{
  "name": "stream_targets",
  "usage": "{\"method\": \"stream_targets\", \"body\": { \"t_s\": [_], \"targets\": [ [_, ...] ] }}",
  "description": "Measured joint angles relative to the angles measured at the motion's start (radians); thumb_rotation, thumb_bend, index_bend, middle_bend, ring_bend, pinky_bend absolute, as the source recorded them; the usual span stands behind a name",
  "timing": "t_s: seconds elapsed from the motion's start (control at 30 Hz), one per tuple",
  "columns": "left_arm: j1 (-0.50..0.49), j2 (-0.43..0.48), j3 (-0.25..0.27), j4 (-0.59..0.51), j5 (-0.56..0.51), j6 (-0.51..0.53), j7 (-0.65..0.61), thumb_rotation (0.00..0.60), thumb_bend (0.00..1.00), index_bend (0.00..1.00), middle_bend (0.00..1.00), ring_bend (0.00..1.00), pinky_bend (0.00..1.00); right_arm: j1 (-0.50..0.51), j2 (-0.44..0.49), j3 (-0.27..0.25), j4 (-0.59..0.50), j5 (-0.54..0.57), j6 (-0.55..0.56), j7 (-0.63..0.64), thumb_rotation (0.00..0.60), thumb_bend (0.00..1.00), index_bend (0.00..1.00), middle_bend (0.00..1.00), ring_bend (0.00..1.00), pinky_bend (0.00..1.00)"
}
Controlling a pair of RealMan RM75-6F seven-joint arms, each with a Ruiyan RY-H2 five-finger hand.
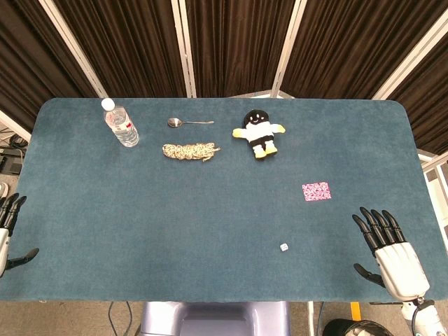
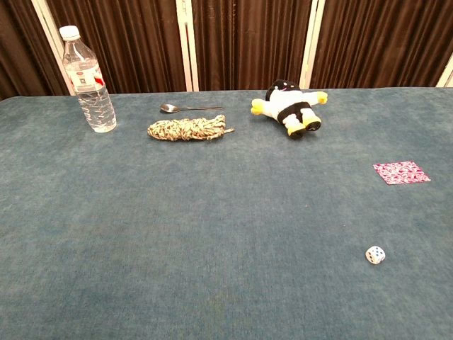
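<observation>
Right hand [image 1: 388, 248] hovers above the counter [image 1: 210, 210], fingers spread, holding nothing, near a die [image 1: 283, 247]. Left hand [image 1: 8, 231] at the counter's edge, also spread and empty.

Teal table [image 1: 210, 210], pink patterned card [image 1: 316, 191], black-white-yellow plush penguin [image 1: 258, 133].

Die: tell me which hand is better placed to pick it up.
Probably the right. The right hand hovers open at the table's right edge, with the die a short way off on its side. The left hand sits at the far left edge, across the whole table.
</observation>
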Motion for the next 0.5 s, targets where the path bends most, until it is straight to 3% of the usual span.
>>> {"method": "stream_targets", "body": {
  "t_s": [0.2, 0.23, 0.27, 0.33, 0.37, 0.4, 0.47, 0.5],
  "targets": [
    [-0.002, -0.005, 0.000, -0.003, 0.009, 0.004, 0.009, 0.600, 0.00, 0.00, 0.00, 0.00, 0.00, 0.000, -0.002, 0.000, 0.009, -0.011, -0.020, 0.003, 0.600, 0.00, 0.00, 0.00, 0.00, 0.00],
    [-0.001, -0.006, 0.001, -0.003, 0.009, 0.004, 0.009, 0.600, 0.00, 0.00, 0.00, 0.00, 0.00, 0.001, -0.003, 0.000, 0.010, -0.012, -0.023, 0.003, 0.600, 0.00, 0.00, 0.03, 0.00, 0.00],
    [-0.001, -0.006, 0.001, -0.003, 0.008, 0.003, 0.009, 0.600, 0.00, 0.00, 0.00, 0.00, 0.00, 0.002, -0.004, 0.000, 0.012, -0.013, -0.027, 0.004, 0.600, 0.04, 0.00, 0.17, 0.10, 0.04],
    [-0.002, -0.008, 0.001, 0.000, 0.005, 0.000, 0.012, 0.600, 0.00, 0.00, 0.00, 0.00, 0.00, 0.009, -0.010, 0.001, 0.019, -0.016, -0.042, 0.003, 0.600, 0.18, 0.00, 0.50, 0.41, 0.32],
    [-0.003, -0.010, 0.000, 0.001, 0.003, -0.002, 0.014, 0.600, 0.00, 0.00, 0.00, 0.00, 0.00, 0.015, -0.017, 0.004, 0.025, -0.017, -0.051, 0.001, 0.600, 0.29, 0.00, 0.67, 0.61, 0.59],
    [-0.004, -0.012, 0.000, 0.002, 0.002, -0.004, 0.017, 0.600, 0.00, 0.00, 0.00, 0.00, 0.00, 0.023, -0.029, 0.008, 0.036, -0.020, -0.065, -0.003, 0.600, 0.39, 0.00, 0.75, 0.71, 0.82],
    [-0.006, -0.015, 0.001, 0.005, 0.001, -0.010, 0.021, 0.600, 0.00, 0.00, 0.00, 0.00, 0.00, 0.036, -0.044, 0.010, 0.048, -0.023, -0.091, -0.007, 0.600, 0.49, 0.00, 0.81, 0.78, 0.99],
    [-0.007, -0.016, 0.002, 0.006, 0.000, -0.013, 0.023, 0.600, 0.00, 0.00, 0.00, 0.00, 0.00, 0.046, -0.052, 0.009, 0.053, -0.026, -0.115, -0.009, 0.600, 0.52, 0.00, 0.82, 0.80, 1.00]
  ]
}}
